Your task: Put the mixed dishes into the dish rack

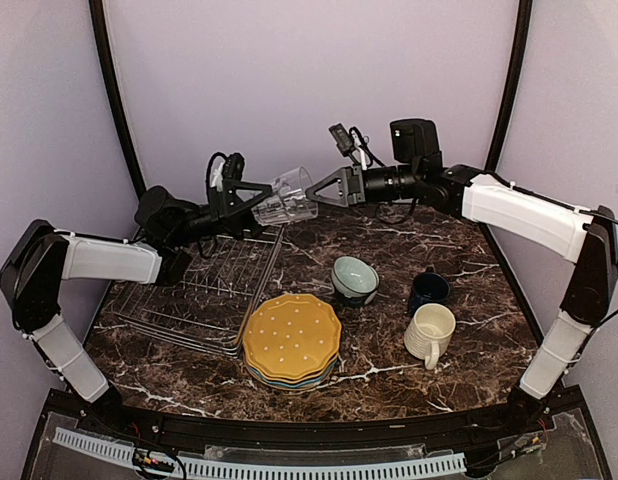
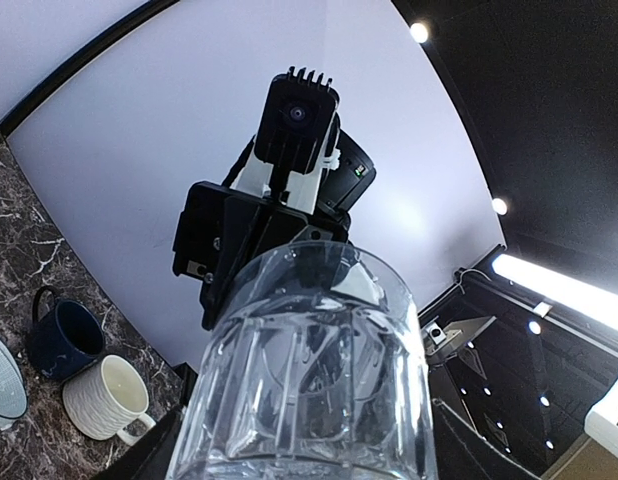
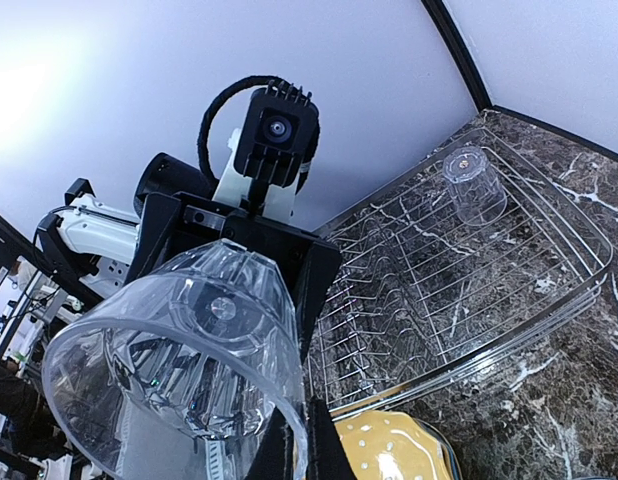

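Observation:
The clear glass tumbler (image 1: 286, 198) hangs on its side in mid-air over the rack's far right corner, between both arms. My left gripper (image 1: 257, 206) is shut on its base end, jaws either side of it in the right wrist view (image 3: 244, 262). My right gripper (image 1: 311, 192) pinches the rim wall between its fingertips (image 3: 301, 450). The tumbler fills the left wrist view (image 2: 309, 380); my left fingers are hidden there. The dish rack (image 1: 204, 290) lies at the left, with a second clear tumbler (image 3: 474, 185) upside down in it.
A plate stack with the yellow dotted plate (image 1: 291, 335) on top sits at the rack's front right corner. The pale green bowl (image 1: 355, 278), dark navy mug (image 1: 427, 288) and cream ribbed mug (image 1: 430, 333) stand to the right on the marble table.

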